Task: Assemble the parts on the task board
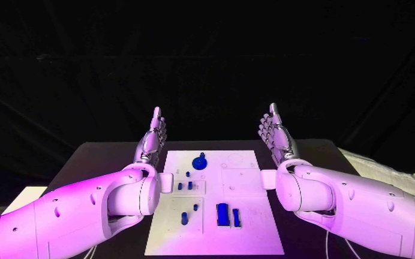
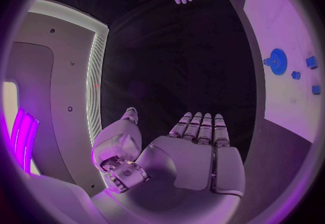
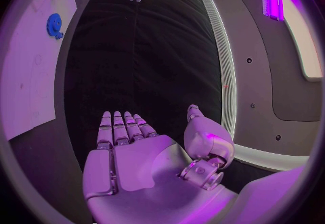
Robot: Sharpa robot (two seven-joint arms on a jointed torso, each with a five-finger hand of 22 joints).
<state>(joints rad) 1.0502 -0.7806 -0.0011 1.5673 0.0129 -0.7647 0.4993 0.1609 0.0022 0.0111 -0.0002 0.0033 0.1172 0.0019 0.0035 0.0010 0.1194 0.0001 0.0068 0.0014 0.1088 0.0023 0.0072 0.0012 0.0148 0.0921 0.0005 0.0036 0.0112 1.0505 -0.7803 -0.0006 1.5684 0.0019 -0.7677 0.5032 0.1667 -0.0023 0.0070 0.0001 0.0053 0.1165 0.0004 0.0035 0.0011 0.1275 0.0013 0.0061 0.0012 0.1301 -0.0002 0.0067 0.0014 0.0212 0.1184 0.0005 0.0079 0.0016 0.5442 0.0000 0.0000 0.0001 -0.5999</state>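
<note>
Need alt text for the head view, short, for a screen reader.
Both hands, left hand and right hand, are raised open and hold nothing, flanking the far end of the white task board on the black table. Small blue parts and a blue gear lie on the board.

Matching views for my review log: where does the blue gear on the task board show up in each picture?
Head view: blue gear near the task board's far edge, between the two raised hands.
Left wrist view: blue gear at the right, on the board.
Right wrist view: blue gear at upper left, on the board.
Shared landmark: the small blue pieces beside the gear.
</note>
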